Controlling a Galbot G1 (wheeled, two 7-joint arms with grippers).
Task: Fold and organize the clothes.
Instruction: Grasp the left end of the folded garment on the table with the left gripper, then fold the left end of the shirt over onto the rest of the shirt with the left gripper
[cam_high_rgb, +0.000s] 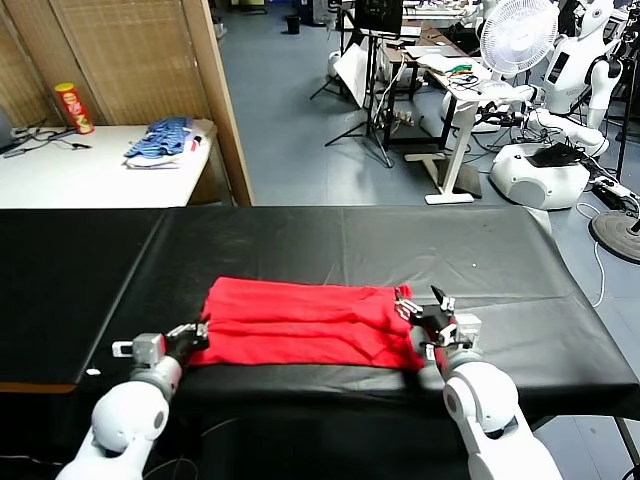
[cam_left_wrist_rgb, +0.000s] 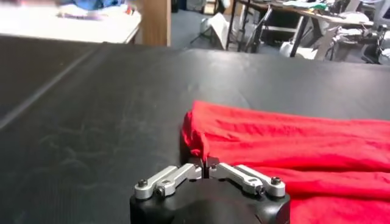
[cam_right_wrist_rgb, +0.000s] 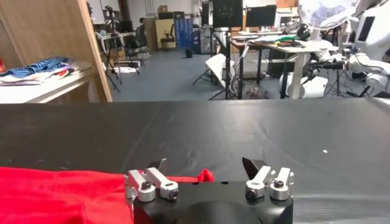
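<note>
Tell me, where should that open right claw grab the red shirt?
Probably the far right corner of the red T-shirt, coming low from the robot's side. The cloth lies flat, so only an edge offers a pinch. The right gripper stands open there; the left gripper has shut on the opposite corner.

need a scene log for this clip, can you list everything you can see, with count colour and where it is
T-shirt: one, bright red, partly folded into a long band, lying across the near middle of the black table.
black table: one, black cover, right in front of the robot.
white side table: one, white, far left behind the black table.
folded garments: one pile, blue and white, on the white side table.
snack can: one, red and yellow, upright on the white side table.
fan: one, white, far right background.
left gripper: one, silver and black, shut on the T-shirt's left edge.
right gripper: one, silver and black, open at the T-shirt's right end.
</note>
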